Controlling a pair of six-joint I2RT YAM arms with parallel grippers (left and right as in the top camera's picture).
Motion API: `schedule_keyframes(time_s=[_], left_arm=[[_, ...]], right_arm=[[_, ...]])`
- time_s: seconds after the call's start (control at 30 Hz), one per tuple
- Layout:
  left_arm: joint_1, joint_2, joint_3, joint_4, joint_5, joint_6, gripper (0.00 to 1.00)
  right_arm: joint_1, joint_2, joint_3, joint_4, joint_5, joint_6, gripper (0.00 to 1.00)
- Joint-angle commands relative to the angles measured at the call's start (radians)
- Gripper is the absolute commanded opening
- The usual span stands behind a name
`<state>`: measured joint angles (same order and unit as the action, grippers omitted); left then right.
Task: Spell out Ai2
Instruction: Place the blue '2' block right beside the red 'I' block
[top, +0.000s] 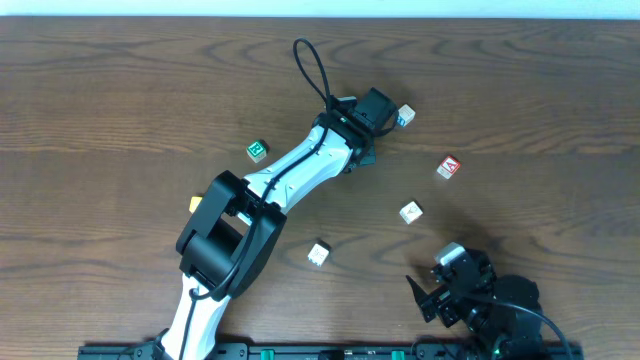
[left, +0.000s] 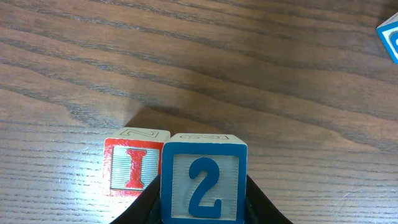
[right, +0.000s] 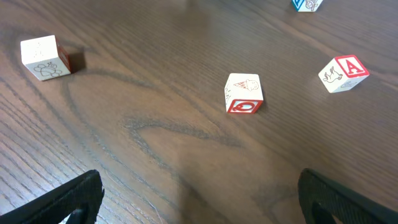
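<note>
Fingers (left: 262, 210) of the left gripper (left: 204, 214) clamp a blue-numbered wooden 2 cube (left: 204, 180). Just left of them sits a red-lettered wooden I cube (left: 132, 167).

Overhead faces straight down; both wrist views skim low; right shares A block (right: 344, 73).

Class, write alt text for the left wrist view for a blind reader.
A wooden cube with a blue 2 sits between the dark fingers of the left gripper, close beside a wooden cube with a red I on its left. Both face the camera, the 2 held above a dark wood-grain table.
</note>
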<state>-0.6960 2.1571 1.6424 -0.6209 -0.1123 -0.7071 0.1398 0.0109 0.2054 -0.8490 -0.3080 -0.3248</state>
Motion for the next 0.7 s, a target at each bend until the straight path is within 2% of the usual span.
schedule_keyframes(time_s=[0.0, 0.23, 0.67], left_arm=[[0.002, 0.018, 0.022, 0.001, -0.026, -0.011, 0.28], [0.002, 0.018, 0.022, 0.001, -0.026, -0.011, 0.33], [0.002, 0.018, 0.022, 0.001, -0.026, -0.011, 0.34]], right_arm=[[-0.009, -0.005, -0.012, -0.005, -0.014, 0.010, 0.99], [-0.009, -0.005, -0.012, -0.005, -0.014, 0.010, 0.99], [-0.009, -0.005, -0.012, -0.005, -0.014, 0.011, 0.99]])
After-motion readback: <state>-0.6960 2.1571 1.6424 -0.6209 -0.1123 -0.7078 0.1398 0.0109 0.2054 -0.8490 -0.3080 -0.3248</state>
